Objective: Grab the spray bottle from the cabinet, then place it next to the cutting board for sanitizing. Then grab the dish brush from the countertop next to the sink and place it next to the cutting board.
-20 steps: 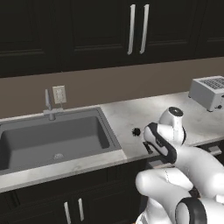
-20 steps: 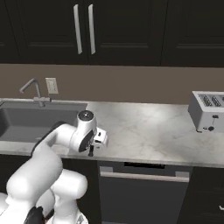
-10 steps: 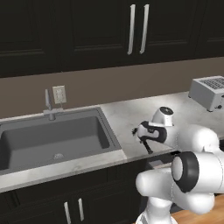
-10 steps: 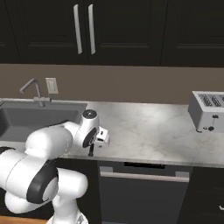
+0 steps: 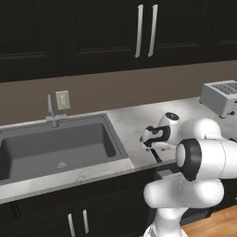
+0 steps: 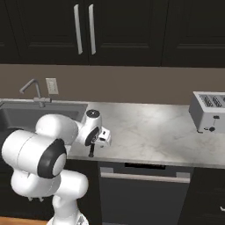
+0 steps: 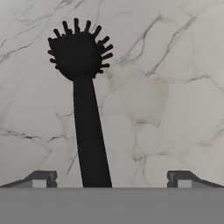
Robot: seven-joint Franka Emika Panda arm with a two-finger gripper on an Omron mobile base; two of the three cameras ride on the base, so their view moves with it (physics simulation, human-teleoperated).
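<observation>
The dish brush [image 7: 89, 140] is all black, with a round bristled head and a long straight handle, and it lies flat on the white marble countertop [image 7: 166, 87]. My gripper [image 7: 111, 179] hovers over its handle end, open, with the handle passing nearer the left fingertip [image 7: 40, 179]. In the base views the gripper [image 5: 150, 140] [image 6: 103, 138] hangs low over the brush [image 5: 157, 155] [image 6: 91, 151], near the counter's front edge just right of the sink [image 5: 55, 148]. The spray bottle and cutting board are out of view.
A silver faucet [image 5: 52, 113] and a wall outlet [image 5: 62, 99] stand behind the sink. A silver toaster [image 6: 208, 112] sits at the counter's right end. Near-black upper cabinet doors [image 5: 115, 32] with silver handles are closed. A dishwasher front [image 6: 140, 193] sits under the counter.
The arm's elbow has risen and now looms large in the foreground. The hand stays low over the brush, which has not moved.
</observation>
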